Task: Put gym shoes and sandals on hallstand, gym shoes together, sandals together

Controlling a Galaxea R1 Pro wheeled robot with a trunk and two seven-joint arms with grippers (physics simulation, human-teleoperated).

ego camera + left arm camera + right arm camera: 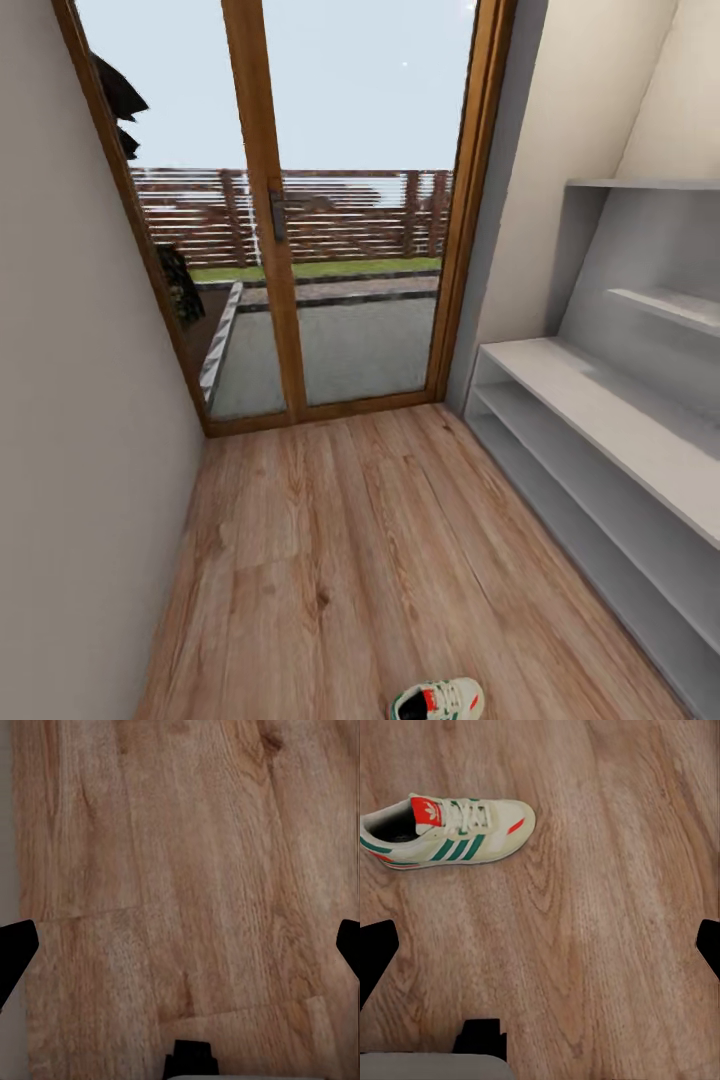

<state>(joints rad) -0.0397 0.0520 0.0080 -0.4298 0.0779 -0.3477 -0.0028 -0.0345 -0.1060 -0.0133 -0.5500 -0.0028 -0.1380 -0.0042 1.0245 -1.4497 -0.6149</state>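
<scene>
Looking down the corridor, I see a glass door [330,210] with a wooden frame at the far end, a slatted fence [300,215] and a strip of grass beyond it. The plank floor [350,540] runs from the door toward me, a plain wall [60,400] closing it in on the left.

Along the right wall stands the pale grey rack [600,420]: a low bench top, two open tiers under it, and two stepped shelves above. All the surfaces of it that I can see are bare.

One shoe [438,700] lies on the floor at the near edge of the head view, well apart from the rack and somewhat left of it. From the right wrist, the same shoe [446,832] rests upright on its sole on the planks, cream with green side stripes, a red tongue label and a red mark near the toe.

The right tool [540,952] hangs over the floor with its dark fingers [375,949] spread wide to either edge of its view, nothing between them; the shoe sits clear of them. The left tool [180,952] is likewise spread open above bare planks [180,870], its fingers [15,949] holding nothing.
</scene>
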